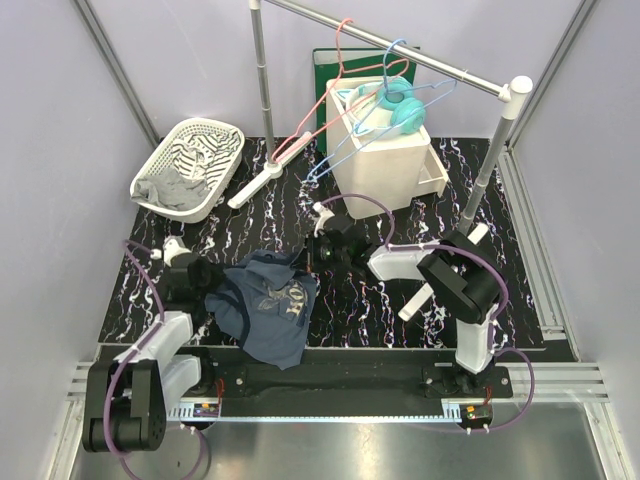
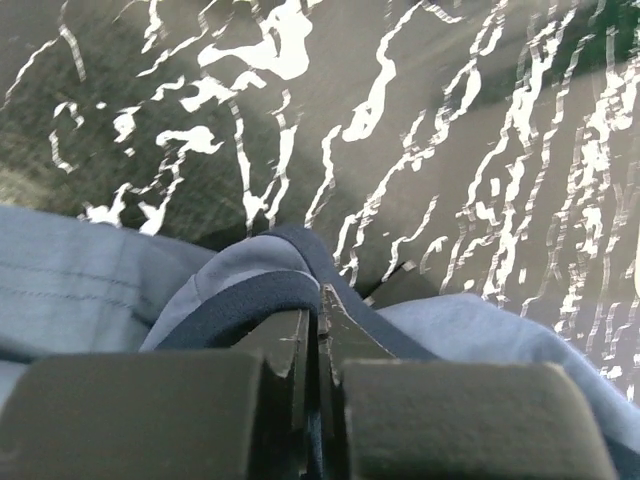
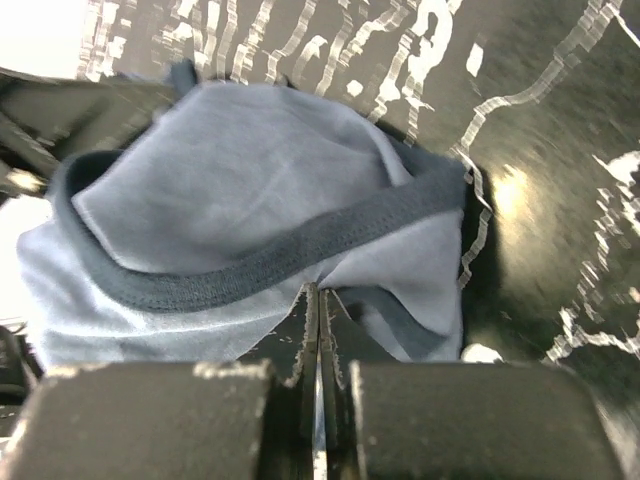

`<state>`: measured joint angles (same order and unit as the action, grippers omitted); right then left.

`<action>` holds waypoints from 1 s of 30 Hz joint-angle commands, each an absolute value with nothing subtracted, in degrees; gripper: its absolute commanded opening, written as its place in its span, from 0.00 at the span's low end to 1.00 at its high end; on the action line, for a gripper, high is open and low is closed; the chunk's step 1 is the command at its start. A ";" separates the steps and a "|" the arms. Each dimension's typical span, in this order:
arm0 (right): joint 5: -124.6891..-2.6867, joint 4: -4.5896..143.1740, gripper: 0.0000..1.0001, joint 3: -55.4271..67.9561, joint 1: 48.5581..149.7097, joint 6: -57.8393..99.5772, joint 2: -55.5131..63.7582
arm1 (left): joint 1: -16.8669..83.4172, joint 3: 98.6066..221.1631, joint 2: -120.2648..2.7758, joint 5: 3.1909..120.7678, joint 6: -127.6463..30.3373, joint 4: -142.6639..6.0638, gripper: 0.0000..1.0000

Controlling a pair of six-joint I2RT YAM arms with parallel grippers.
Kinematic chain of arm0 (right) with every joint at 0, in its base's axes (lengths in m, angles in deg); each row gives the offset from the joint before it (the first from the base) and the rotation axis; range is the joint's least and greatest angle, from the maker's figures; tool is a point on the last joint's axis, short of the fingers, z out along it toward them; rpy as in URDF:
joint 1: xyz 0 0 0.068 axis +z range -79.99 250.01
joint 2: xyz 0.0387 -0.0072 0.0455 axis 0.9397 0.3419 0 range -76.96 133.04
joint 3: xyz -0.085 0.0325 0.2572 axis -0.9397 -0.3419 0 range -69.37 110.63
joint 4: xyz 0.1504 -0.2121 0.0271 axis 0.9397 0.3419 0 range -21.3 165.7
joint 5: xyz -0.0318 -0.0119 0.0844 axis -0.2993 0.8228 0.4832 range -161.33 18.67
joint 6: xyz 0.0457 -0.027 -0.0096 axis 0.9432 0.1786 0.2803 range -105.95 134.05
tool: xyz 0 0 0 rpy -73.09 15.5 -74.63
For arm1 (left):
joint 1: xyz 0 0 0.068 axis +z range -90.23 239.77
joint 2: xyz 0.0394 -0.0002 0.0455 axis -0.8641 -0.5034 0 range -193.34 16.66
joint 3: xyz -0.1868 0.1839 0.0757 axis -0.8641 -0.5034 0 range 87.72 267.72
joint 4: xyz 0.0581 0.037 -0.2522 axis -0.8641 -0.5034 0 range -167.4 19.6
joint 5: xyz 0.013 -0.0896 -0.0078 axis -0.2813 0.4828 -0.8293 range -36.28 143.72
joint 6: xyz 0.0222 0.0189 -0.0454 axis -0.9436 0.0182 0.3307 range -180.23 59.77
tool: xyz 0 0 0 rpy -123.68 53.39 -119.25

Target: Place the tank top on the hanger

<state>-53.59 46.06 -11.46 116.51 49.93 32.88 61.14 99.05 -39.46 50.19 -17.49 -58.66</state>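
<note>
The navy tank top (image 1: 268,308) lies bunched on the black marbled table (image 1: 370,310) between my arms, its hem hanging over the near edge. My left gripper (image 1: 205,283) is shut on its left strap; the left wrist view shows the dark binding (image 2: 245,300) pinched between the jaws (image 2: 318,310). My right gripper (image 1: 318,250) is shut on the top's upper right edge; the right wrist view shows the cloth (image 3: 250,200) gathered at the closed tips (image 3: 318,300). The light-blue hanger (image 1: 385,110) hangs on the rail (image 1: 400,50) at the back.
A pink-red hanger (image 1: 318,110) hangs next to the blue one. A white cabinet (image 1: 385,150) with teal headphones (image 1: 400,105) stands under the rail. A white basket (image 1: 188,165) with grey and striped cloths sits back left. Rail posts (image 1: 262,75) rise from the table.
</note>
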 commanded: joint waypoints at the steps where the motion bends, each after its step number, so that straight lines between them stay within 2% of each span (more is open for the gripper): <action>1: -57.87 53.11 0.00 -9.78 116.77 46.41 27.12 | 61.53 105.37 -38.62 52.31 -18.05 -51.86 0.00; 11: -79.23 68.25 0.00 -16.01 116.50 39.72 2.62 | 61.45 128.55 -44.68 63.28 -20.51 -51.34 0.00; 21: -93.20 80.73 0.00 -13.74 116.41 33.92 -11.91 | 60.83 152.22 -50.23 74.37 -28.41 -52.03 0.00; 24: -95.05 81.09 0.00 -14.52 116.41 33.83 -14.46 | 60.04 150.31 -46.72 74.90 -31.40 -51.16 0.00; 30: -93.66 81.70 0.00 -20.05 116.41 36.28 -15.96 | 43.01 129.23 -33.81 61.21 -39.75 -52.39 0.00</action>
